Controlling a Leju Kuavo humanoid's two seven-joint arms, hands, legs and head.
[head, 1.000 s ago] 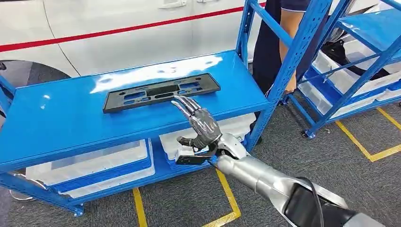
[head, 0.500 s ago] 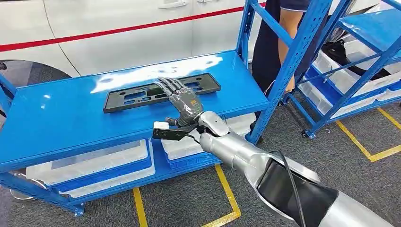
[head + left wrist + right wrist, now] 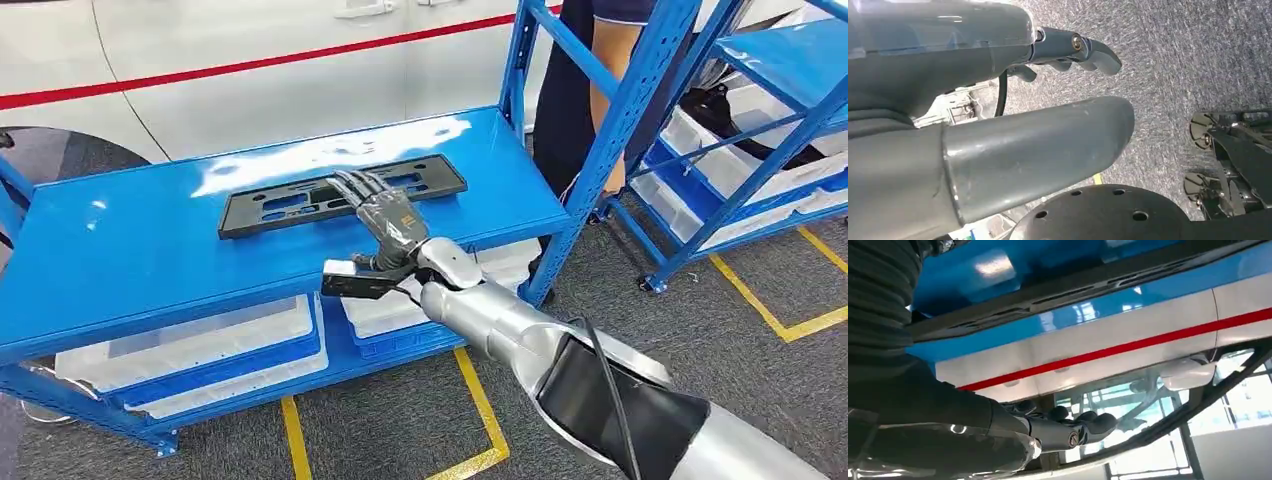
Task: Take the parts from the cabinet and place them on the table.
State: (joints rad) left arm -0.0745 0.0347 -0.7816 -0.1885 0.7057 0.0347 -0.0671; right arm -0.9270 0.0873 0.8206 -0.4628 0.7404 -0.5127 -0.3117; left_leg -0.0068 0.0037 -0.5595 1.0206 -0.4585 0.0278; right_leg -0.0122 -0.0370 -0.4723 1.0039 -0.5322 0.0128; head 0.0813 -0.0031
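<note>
We are observing the right hand (image 3: 392,222), fingers (image 3: 358,184) apart and holding nothing, overlapping the black plate (image 3: 290,204) (long axis crosswise to the fingers); contact is unclear.

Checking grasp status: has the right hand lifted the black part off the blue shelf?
No; the black part lies flat on the blue shelf.

A glossy blue shelf (image 3: 130,250) carries a flat black plastic part (image 3: 300,198) lying lengthwise.
</note>
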